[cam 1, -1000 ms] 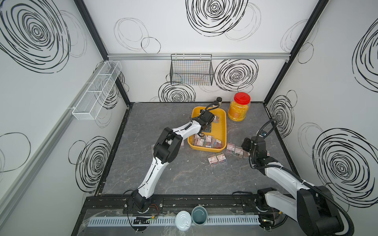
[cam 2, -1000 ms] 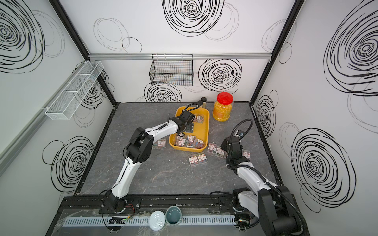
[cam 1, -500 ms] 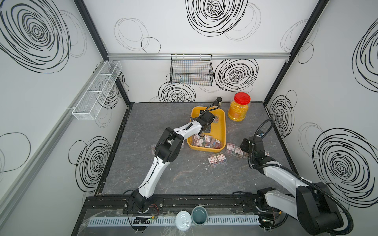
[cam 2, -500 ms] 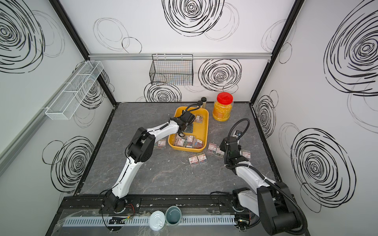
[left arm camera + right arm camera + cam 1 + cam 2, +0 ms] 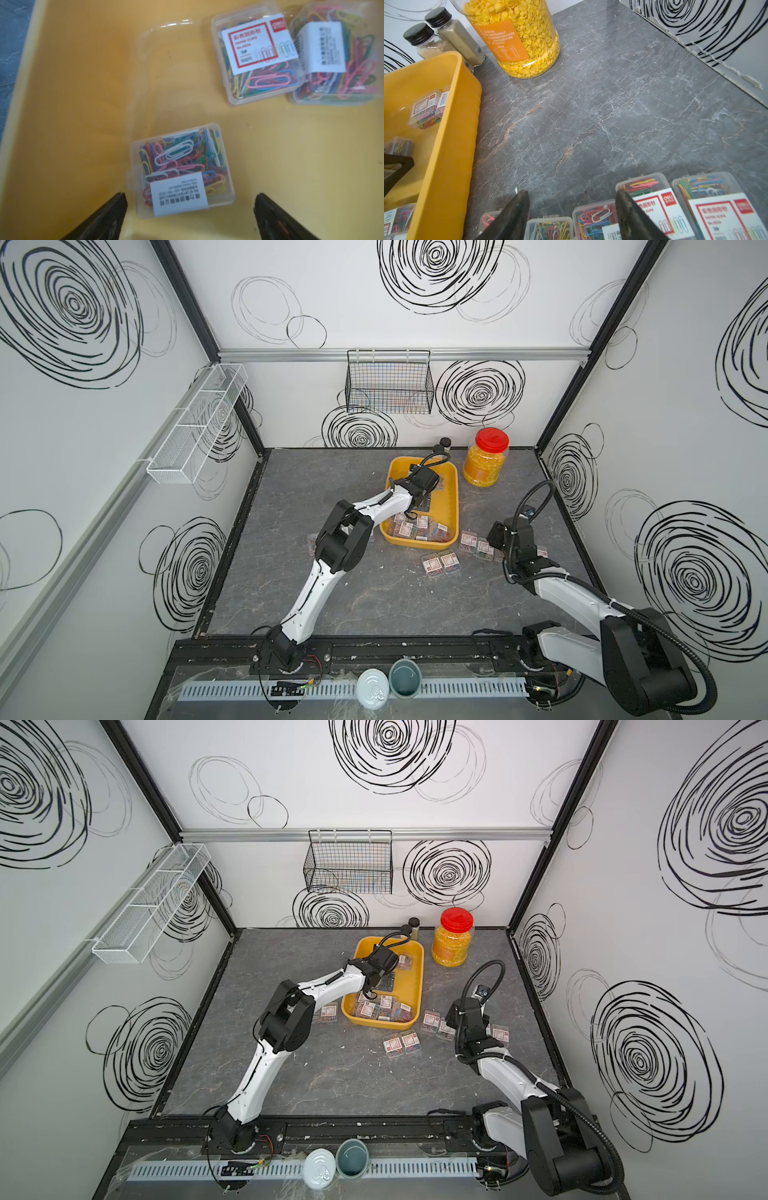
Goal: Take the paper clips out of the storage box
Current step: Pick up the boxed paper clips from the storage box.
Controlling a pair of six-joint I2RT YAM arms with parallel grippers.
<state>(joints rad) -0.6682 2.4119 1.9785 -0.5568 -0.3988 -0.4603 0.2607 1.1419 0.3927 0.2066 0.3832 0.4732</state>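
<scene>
The yellow storage box [image 5: 455, 506] [image 5: 420, 986] stands at the back middle of the table. Several clear cases of paper clips [image 5: 419, 527] [image 5: 384, 1006] fill its near end. My left gripper [image 5: 190, 207] [image 5: 423, 502] reaches into the box, open, its black fingers [image 5: 115, 214] straddling one case [image 5: 180, 166] that lies label-up on the box floor. Two more cases [image 5: 257, 58] lie beyond it. My right gripper [image 5: 572, 199] [image 5: 493, 537] hovers open over cases [image 5: 593, 218] lying on the table right of the box [image 5: 446, 145].
More cases lie on the table in front of the box [image 5: 442, 562] and left of it [image 5: 328, 1013]. A red-lidded jar of yellow flakes [image 5: 484, 466] [image 5: 517, 37] and two black-capped bottles [image 5: 452, 35] stand behind. A black wire basket [image 5: 388, 381] hangs on the back wall.
The right gripper has edged slightly left, toward the box. The left arm's elbow has shifted a little; its gripper stays in the box, open.
</scene>
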